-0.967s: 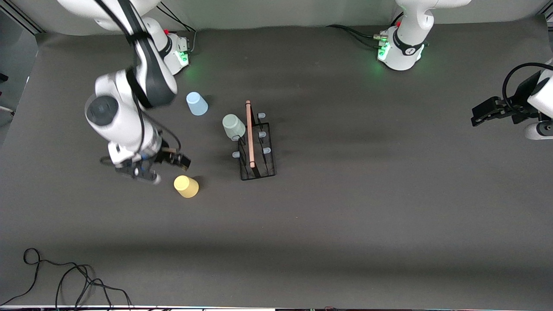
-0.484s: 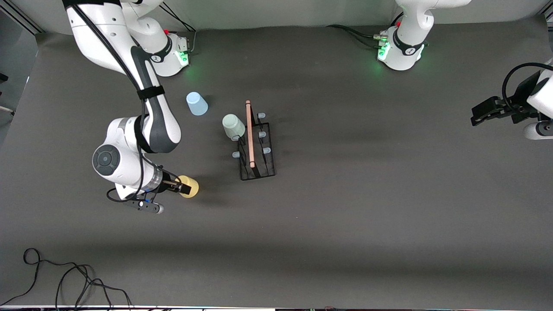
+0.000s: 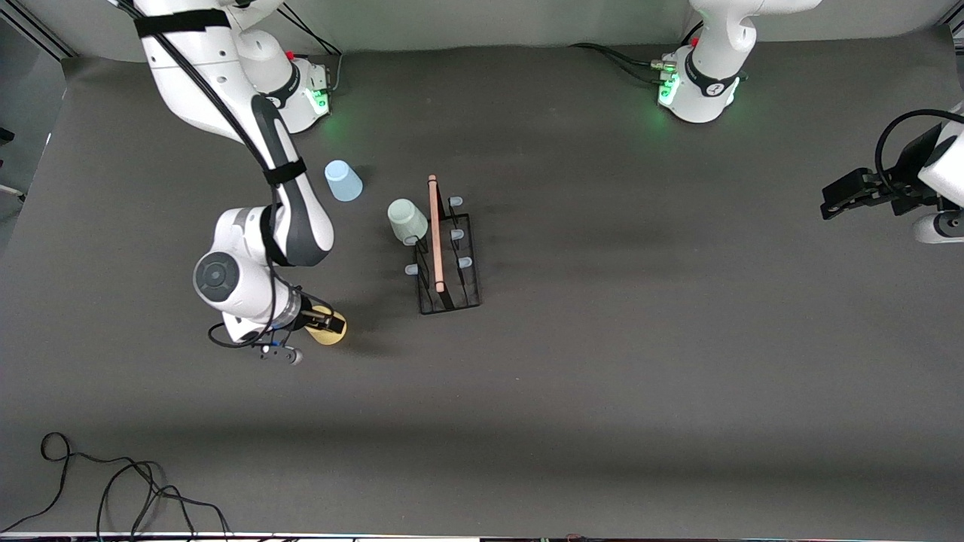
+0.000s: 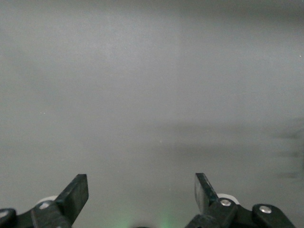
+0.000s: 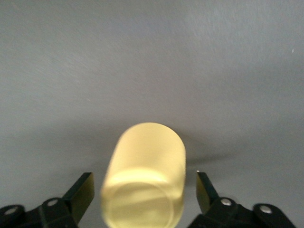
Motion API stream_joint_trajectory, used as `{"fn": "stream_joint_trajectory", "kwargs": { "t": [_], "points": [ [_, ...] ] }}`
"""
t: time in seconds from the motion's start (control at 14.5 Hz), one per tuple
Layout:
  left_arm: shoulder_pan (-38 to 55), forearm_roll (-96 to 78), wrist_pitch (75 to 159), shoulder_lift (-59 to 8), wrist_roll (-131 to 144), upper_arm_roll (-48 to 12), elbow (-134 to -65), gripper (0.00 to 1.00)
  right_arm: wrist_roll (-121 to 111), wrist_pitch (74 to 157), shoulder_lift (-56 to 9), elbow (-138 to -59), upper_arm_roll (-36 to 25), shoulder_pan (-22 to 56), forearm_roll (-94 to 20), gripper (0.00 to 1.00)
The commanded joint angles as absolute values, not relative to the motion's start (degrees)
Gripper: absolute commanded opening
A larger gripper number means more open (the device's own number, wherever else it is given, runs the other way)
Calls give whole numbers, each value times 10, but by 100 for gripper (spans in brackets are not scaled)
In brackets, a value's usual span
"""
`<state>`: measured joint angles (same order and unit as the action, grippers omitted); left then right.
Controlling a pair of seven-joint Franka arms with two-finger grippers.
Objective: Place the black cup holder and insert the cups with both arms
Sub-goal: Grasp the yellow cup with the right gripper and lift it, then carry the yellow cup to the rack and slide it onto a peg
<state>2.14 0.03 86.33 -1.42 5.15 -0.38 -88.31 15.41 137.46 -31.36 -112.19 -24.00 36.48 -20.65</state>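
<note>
The black cup holder (image 3: 449, 260) stands mid-table with its wooden rod handle (image 3: 435, 233) on top. The pale green cup (image 3: 407, 220) hangs on one of its pegs on the side toward the right arm's end. The light blue cup (image 3: 343, 181) stands on the table near the right arm's base. The yellow cup (image 3: 334, 333) stands nearer the front camera. My right gripper (image 3: 327, 324) is open, with one jaw on each side of the yellow cup (image 5: 145, 175) and small gaps showing in the right wrist view (image 5: 143, 179). My left gripper (image 3: 828, 203) waits open and empty (image 4: 141, 183) at the left arm's end of the table.
A black cable (image 3: 113, 482) lies looped near the table's front corner at the right arm's end. The two green-lit arm bases (image 3: 309, 98) (image 3: 697, 90) stand along the table edge farthest from the front camera.
My right arm has swung toward the yellow cup and lowered its open gripper around it. The cups, the holder and the left arm have not moved.
</note>
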Motion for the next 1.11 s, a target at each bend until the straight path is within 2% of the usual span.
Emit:
{"fn": "stream_joint_trajectory", "kwargs": {
  "t": [0.0, 0.07, 0.14, 0.28, 0.41, 0.76, 0.9, 1.04],
  "points": [
    [26, 5, 867, 0, 47, -2, -898, 100, 127, 1397, -301, -1152, -244, 375, -225, 65],
    [26, 5, 869, 0, 47, -2, -899, 100, 127, 1394, -300, -1152, -244, 376, -225, 25],
    [27, 5, 872, 1, 47, -2, -902, 100, 127, 1393, -297, -1151, -244, 376, -225, 0],
    [25, 5, 876, 2, 47, -2, -907, 100, 134, 1390, -282, -1150, -246, 385, -225, 0],
    [24, 5, 885, 8, 47, -1, -920, 100, 137, 1337, -246, -1147, -258, 400, -222, 0],
    [24, 5, 882, 10, 47, -1, -921, 100, 204, 1212, -110, -1144, -261, 413, -131, 0],
    [25, 5, 882, 10, 47, -1, -921, 100, 265, 1193, -91, -1133, -259, 440, -131, 0],
    [25, 5, 882, 10, 47, -1, -921, 100, 357, 1194, -99, -1115, -258, 488, -131, 0]
  ]
}}
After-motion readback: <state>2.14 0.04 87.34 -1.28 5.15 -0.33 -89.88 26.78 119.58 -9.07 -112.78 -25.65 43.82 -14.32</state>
